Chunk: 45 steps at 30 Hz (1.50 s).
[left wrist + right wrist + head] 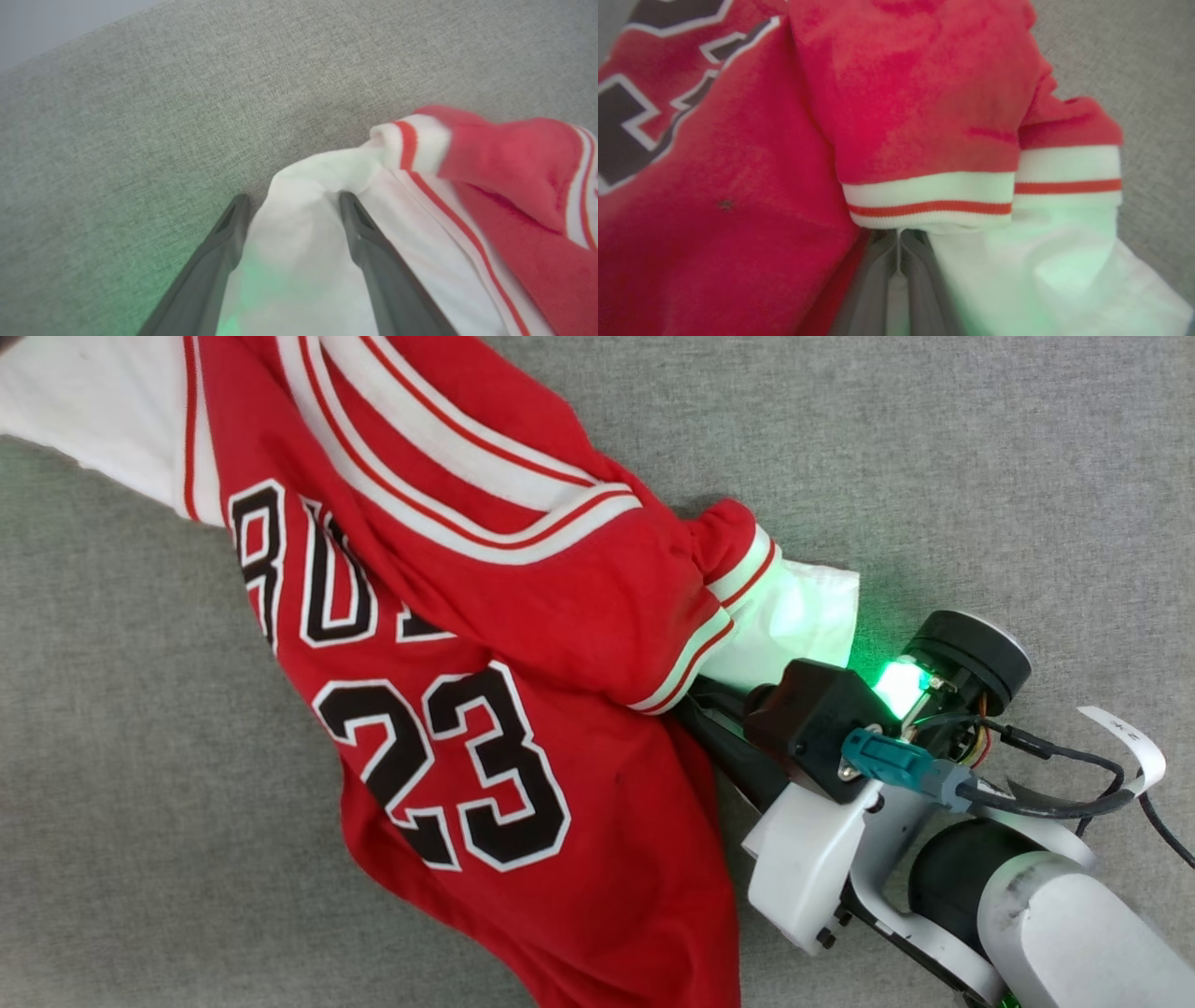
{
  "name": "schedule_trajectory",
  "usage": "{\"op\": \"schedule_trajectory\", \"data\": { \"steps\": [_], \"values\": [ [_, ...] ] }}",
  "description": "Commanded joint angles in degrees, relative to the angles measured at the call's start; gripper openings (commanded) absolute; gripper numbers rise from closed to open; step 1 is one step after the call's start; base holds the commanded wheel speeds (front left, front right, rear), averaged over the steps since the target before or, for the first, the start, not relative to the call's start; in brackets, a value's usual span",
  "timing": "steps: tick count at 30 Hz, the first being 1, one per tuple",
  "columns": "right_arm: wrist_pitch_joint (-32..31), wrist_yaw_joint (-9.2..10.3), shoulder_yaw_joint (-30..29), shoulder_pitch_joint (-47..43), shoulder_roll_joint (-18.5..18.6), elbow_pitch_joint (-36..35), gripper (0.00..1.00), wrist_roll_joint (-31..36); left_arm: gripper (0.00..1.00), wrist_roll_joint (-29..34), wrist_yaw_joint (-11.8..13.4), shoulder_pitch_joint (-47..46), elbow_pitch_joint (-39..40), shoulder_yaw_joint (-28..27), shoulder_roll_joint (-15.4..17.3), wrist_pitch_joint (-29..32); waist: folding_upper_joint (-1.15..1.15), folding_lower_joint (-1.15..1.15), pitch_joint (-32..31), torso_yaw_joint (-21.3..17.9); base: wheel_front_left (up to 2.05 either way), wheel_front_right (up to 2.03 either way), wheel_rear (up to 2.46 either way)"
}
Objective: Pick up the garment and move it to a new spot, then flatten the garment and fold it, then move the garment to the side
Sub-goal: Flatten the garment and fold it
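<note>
garment (523, 644): red jersey with a black, white-outlined 23, lying rumpled from the upper left of the head view down to its bottom centre.
far sleeve (84, 411): white, spread flat in the upper left corner.
near sleeve (794, 616): white, bunched under striped trim, right of centre.
right gripper (899, 254): fingers pressed together, tips tucked under the striped trim; I cannot tell whether cloth is nipped between them.
left gripper (293, 205): fingers spread wide, white sleeve cloth lying between them, at the lower middle of its wrist view.
green light (901, 686): glowing on the right wrist, tinting the near sleeve.
grey surface (980, 476): woven fabric, bare around the garment.
</note>
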<state>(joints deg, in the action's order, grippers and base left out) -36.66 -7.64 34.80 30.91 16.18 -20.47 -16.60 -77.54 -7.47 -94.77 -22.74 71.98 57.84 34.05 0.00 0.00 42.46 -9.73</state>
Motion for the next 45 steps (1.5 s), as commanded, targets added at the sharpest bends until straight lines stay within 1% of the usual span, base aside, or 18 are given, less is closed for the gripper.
{"op": "schedule_trajectory", "data": {
  "steps": [1,2,3,4,5,6,12,18,21,24,27,30,31,34,37,41,43,45],
  "values": [
    [-1.8,0.33,-0.3,-2.3,1.8,4.1,0.0,1.4,1.0,-1.1,0.0,3.4,0.0,2.4,-0.3,3.3,0.0,0.0,-0.1,0.2,0.0,0.0,0.0],
    [-1.8,0.34,-0.5,-2.3,1.7,4.1,0.0,1.4,0.84,-1.6,0.0,3.3,0.3,2.5,-0.4,4.2,0.0,0.0,-0.1,0.2,0.0,0.0,0.0],
    [-1.8,0.34,-0.6,-2.2,1.5,4.0,0.0,1.5,0.49,-1.7,0.0,3.1,0.6,2.5,-0.5,4.5,0.0,0.0,-0.1,0.2,0.0,0.0,0.0],
    [-1.7,0.34,-0.7,-2.1,1.4,4.0,0.0,1.5,0.19,-1.9,0.0,3.0,0.9,2.4,-0.6,4.6,0.0,0.0,-0.2,0.3,0.0,0.0,0.0],
    [-1.6,0.34,-0.8,-2.1,1.3,4.0,0.0,1.5,0.0,-2.1,0.0,3.1,1.1,2.4,-0.8,4.5,0.0,0.0,-0.3,0.3,0.0,0.0,0.0],
    [-0.8,0.45,-2.2,-2.0,0.8,3.9,0.0,1.9,0.0,-2.7,0.0,3.1,1.6,2.2,-1.1,2.1,0.0,0.0,-0.6,0.4,0.0,0.0,0.0],
    [1.2,0.51,-7.6,-3.1,-1.1,2.4,0.0,1.8,0.0,-5.4,0.0,3.3,2.5,1.2,-1.8,-6.6,0.0,0.0,-3.4,1.4,0.0,0.0,0.0],
    [0.8,0.19,-13.6,-4.3,-1.9,0.5,0.0,-0.2,0.0,-7.3,0.0,5.4,5.1,0.7,-1.8,-15.2,0.0,0.0,-7.6,3.3,0.0,0.0,0.0],
    [0.3,0.19,-17.9,-4.5,-2.0,-0.4,0.0,-1.1,0.0,-7.8,0.0,6.1,6.1,-0.2,-2.0,-20.9,0.0,0.0,-9.4,4.3,0.0,0.0,0.0],
    [0.1,0.19,-23.6,-3.6,-3.6,-0.7,0.0,-2.1,0.0,-8.5,0.0,6.7,7.3,-1.3,-2.6,-26.5,0.0,0.0,-10.4,5.3,0.0,0.0,0.0],
    [0.6,0.19,-29.4,-0.3,-5.0,0.2,0.0,-2.1,0.0,-10.0,0.0,7.2,7.3,-2.8,-3.2,-31.3,0.0,0.0,-10.6,6.1,0.0,0.0,0.0],
    [2.3,0.18,-34.7,5.5,-7.3,3.3,0.0,-1.8,0.0,-10.4,0.0,6.1,4.3,-4.5,-4.7,-35.1,0.0,0.0,-9.9,6.4,0.0,0.0,0.0],
    [2.9,0.18,-36.1,8.2,-8.0,4.9,0.0,-1.4,0.0,-9.7,0.0,5.4,3.0,-4.7,-5.4,-36.2,0.0,0.0,-9.5,6.3,0.0,0.0,0.0],
    [5.8,0.18,-39.8,17.6,-9.1,10.9,0.0,0.5,0.0,-9.3,0.0,3.0,-1.7,-6.3,-7.9,-39.2,0.0,0.0,-8.3,6.1,0.0,0.0,0.0],
    [9.4,0.18,-43.7,28.0,-10.4,17.9,0.0,2.4,0.0,-8.2,0.0,-0.9,-8.2,-8.1,-10.5,-42.3,0.0,0.0,-7.0,5.8,0.0,0.0,0.0],
    [15.0,0.2,-48.4,42.0,-10.9,27.1,0.0,6.0,0.0,-6.5,0.0,-7.9,-16.1,-11.0,-14.6,-46.5,0.0,0.0,-5.5,5.5,0.0,0.0,0.0],
    [18.0,0.2,-50.6,48.1,-11.1,30.6,0.0,7.7,0.0,-6.3,0.0,-11.6,-19.4,-13.5,-16.3,-48.2,0.0,0.0,-5.3,5.4,0.0,0.0,0.0],
    [21.3,0.2,-52.7,53.8,-11.2,33.6,0.0,9.0,0.0,-5.9,0.1,-15.0,-20.9,-16.5,-17.8,-49.0,0.0,0.0,-5.2,5.4,0.0,0.0,0.0]
  ]
}}
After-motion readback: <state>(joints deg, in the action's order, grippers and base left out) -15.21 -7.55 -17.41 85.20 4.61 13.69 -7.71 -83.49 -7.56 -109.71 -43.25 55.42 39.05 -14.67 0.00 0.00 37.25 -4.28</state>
